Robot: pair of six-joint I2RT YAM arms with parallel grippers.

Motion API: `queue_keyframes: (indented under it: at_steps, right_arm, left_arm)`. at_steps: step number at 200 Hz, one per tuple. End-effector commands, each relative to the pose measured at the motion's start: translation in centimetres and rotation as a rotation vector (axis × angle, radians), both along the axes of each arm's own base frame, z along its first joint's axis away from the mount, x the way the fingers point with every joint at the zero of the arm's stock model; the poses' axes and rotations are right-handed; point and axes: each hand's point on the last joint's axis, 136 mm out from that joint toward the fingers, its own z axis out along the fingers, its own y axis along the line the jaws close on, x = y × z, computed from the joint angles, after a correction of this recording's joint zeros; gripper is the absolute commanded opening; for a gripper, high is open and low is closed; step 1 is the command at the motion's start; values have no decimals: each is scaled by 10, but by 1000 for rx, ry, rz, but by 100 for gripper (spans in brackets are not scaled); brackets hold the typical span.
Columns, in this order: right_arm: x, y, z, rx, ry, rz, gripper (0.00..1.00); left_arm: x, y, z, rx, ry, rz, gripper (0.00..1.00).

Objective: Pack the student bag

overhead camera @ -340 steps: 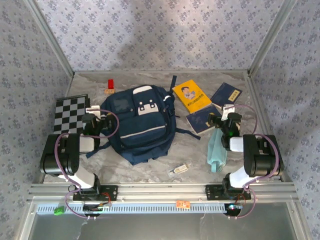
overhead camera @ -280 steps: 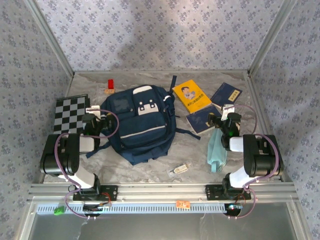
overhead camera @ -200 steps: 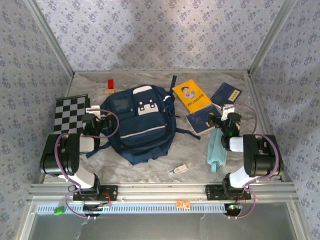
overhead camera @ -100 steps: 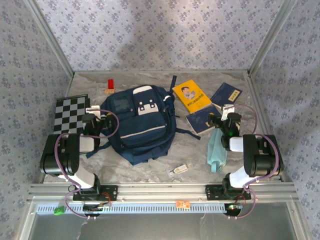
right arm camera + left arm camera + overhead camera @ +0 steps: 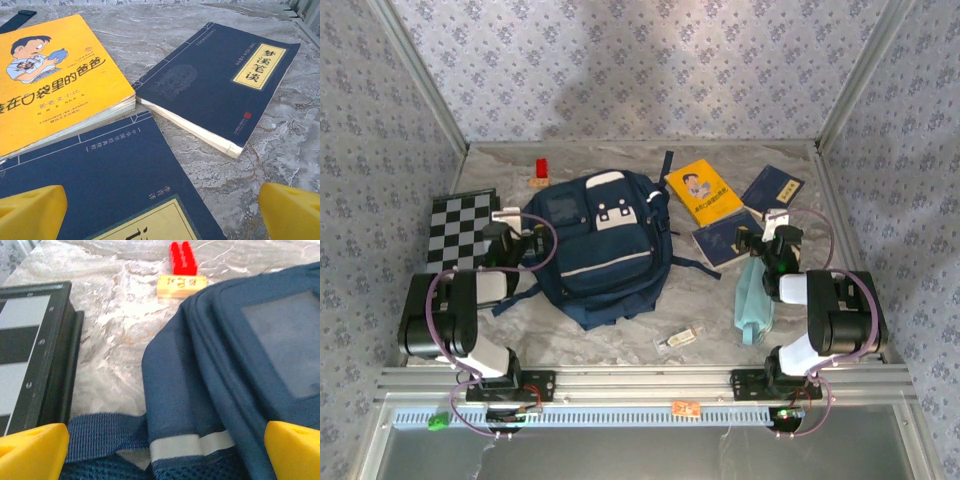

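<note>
Your left claw [image 5: 161, 447] gapes wide at the left edge of the navy student bag [image 5: 600, 245], which lies flat mid-surface [image 5: 710, 300] beside the checkerboard [image 5: 455, 228]. Your right claw [image 5: 160, 212] is wide too, low over a blue book [image 5: 115, 175] (yellow book [image 5: 55, 75] just beyond).
</note>
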Motion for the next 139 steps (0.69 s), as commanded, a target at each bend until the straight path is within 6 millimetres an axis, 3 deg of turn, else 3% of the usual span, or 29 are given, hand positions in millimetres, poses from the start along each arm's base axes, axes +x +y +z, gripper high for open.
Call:
queue_keyframes:
  at_steps: [1, 27, 60, 77, 97, 125, 139]
  right_arm:
    - [-1, -3, 22, -2, -34, -2, 100]
    - [-9, -14, 41, 47, -35, -56, 100]
    - [-21, -23, 83, 128, -105, -97, 100]
    - [-29, -37, 100, 262, -109, -236, 100]
    - [-42, -44, 95, 425, -65, -342, 100]
    - [-51, -43, 94, 556, 2, -364, 100]
    - [-52, -29, 96, 593, 66, -312, 100]
  left_arm:
    - [0, -13, 25, -11, -15, -82, 100]
    - [-11, -8, 48, -27, -67, -46, 100]
    - [-24, 3, 87, -101, -157, 58, 100]
    - [-29, 6, 104, -169, -189, 99, 100]
    - [-33, 12, 117, -321, -180, 192, 100]
    - [-40, 16, 119, -454, -107, 285, 100]
    - [-43, 9, 120, -552, -68, 277, 100]
